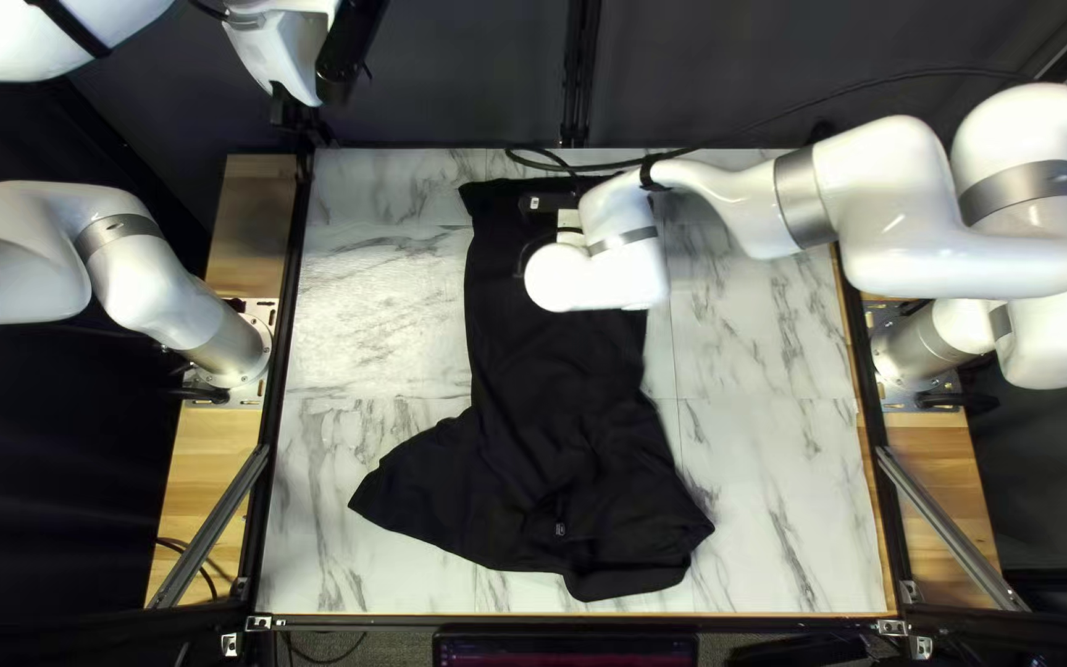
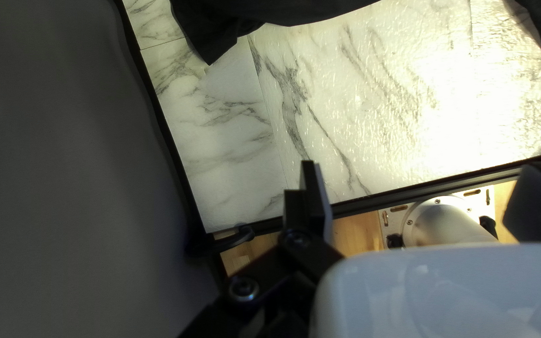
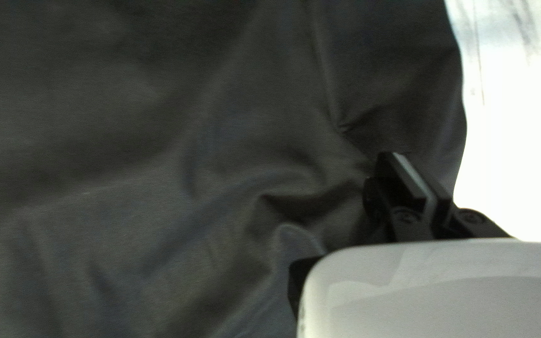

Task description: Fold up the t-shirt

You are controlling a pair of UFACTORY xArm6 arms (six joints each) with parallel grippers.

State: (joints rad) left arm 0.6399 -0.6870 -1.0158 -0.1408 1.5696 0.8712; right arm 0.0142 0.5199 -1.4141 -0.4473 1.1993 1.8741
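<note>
A black t-shirt lies lengthwise on the table, wrinkled, its wider, bunched part towards the near edge. My left gripper hangs beyond the table's far left corner, away from the cloth. The left wrist view has that gripper with its fingers wide apart and nothing between them; the shirt lies well ahead. Over the shirt's far part is my right gripper, its tips hidden by the arm. Close against the shirt, the right gripper has its fingers together; whether cloth is pinched cannot be seen.
My right arm reaches across the right side of the marble-patterned table. A black cable runs along that arm. The left arm's base stands beyond the table's dark edge rail. A dark curtain hangs behind.
</note>
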